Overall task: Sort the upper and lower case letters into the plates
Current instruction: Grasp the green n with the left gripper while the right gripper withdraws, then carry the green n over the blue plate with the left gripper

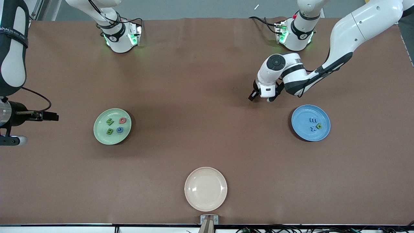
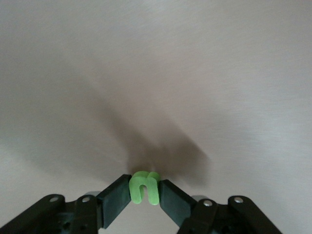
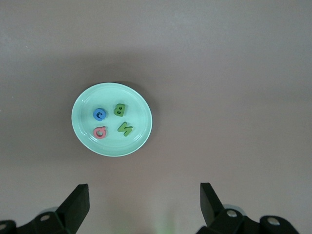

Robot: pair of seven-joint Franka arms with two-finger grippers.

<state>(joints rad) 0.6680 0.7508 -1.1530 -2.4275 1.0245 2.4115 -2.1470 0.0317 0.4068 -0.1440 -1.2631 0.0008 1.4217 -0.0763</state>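
We start at the pale green plate (image 1: 112,126), our landmark, toward the right arm's end of the table. On it we read four letters: a green N (image 1: 110,121), a red Q (image 1: 122,120), a green B (image 1: 110,131) and a blue G (image 1: 120,129). The right wrist view shows the same plate (image 3: 111,119) with the four lying apart from one another.

Well apart from the pale green plate, toward the left arm's end, sits the blue plate (image 1: 310,123). It carries a blue m (image 1: 312,119), a green letter (image 1: 319,126) that may be a q, and a blue one (image 1: 312,128) we cannot read from this height.

The eighth piece, a bright green lowercase n (image 2: 144,187), is pinched between the closed fingers (image 2: 115,201) of the left gripper (image 1: 262,97), which hangs over bare table just beside the blue plate, farther from the front camera than its rim. That arm is bent sharply at the elbow, wrist pointing down.

The right gripper (image 3: 144,204) hovers high above the pale green plate's end of the table with fingers spread wide, holding nothing; that arm waits. Its forearm cover bears printed lettering, partly legible as "ANJEED".

A cream-white plate (image 1: 205,188) lies nearer the front camera than the pale green plate, between the two coloured plates.
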